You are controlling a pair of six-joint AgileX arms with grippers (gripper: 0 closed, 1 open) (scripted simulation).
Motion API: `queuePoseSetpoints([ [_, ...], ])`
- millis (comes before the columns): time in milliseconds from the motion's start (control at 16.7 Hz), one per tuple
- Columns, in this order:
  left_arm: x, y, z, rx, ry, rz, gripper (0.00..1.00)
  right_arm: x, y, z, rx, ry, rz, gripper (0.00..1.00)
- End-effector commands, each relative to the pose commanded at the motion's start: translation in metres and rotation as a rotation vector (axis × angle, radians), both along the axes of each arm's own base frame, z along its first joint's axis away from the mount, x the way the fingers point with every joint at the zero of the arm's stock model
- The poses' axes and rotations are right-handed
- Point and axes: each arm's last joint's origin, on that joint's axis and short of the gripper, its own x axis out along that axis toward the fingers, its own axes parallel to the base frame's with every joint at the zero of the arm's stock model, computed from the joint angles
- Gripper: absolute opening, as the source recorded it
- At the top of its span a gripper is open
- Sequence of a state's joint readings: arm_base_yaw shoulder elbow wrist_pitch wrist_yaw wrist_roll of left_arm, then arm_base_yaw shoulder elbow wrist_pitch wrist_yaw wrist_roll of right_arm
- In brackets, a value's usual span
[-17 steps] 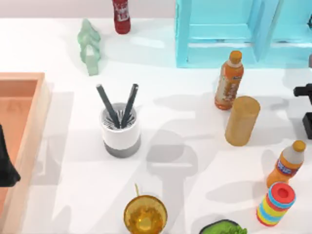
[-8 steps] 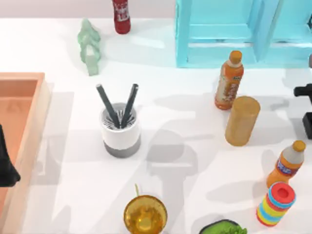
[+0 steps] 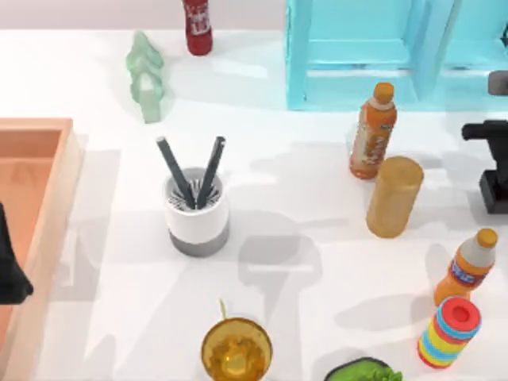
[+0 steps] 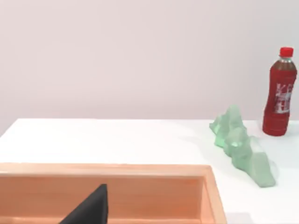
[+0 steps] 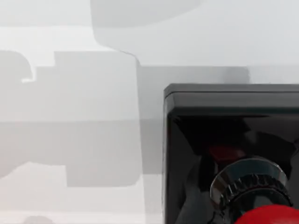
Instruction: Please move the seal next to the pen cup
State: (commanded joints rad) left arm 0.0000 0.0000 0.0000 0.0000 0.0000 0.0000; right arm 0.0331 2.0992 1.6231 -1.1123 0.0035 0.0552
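Note:
The pen cup (image 3: 197,210), white with a grey bottom band and two dark pens, stands left of the table's middle. The seal (image 3: 494,190) shows as a black block at the right edge of the top view. My right gripper (image 3: 494,163) sits over it and carries it. In the right wrist view the seal (image 5: 233,140) is close up: a black square base, a chrome collar and a red knob. My left gripper (image 3: 9,266) stays parked at the left edge over the wooden tray (image 3: 36,151).
Between the seal and the pen cup stand a tan cylinder (image 3: 394,196) and an orange bottle (image 3: 373,131). A second orange bottle (image 3: 467,266) and a striped stack (image 3: 450,332) are at the front right. A golden goblet (image 3: 236,349) stands in front of the cup and a cyan shelf (image 3: 357,48) behind.
My right gripper and the seal have shifted together a little toward the back and the left. Everything else stays put.

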Motion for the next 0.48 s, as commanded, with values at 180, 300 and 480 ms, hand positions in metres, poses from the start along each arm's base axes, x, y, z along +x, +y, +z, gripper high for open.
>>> queuePoseSetpoints([
  [180,0.000,0.000,0.000,0.000,0.000,0.000,1.00,0.010,0.035,0.039,-0.001,-0.008,-0.002,0.00],
  [300,0.000,0.000,0.000,0.000,0.000,0.000,1.00,0.011,0.062,0.071,0.001,-0.022,-0.003,0.00],
  [480,0.000,0.000,0.000,0.000,0.000,0.000,1.00,0.000,0.097,0.106,0.001,-0.020,0.001,0.00],
])
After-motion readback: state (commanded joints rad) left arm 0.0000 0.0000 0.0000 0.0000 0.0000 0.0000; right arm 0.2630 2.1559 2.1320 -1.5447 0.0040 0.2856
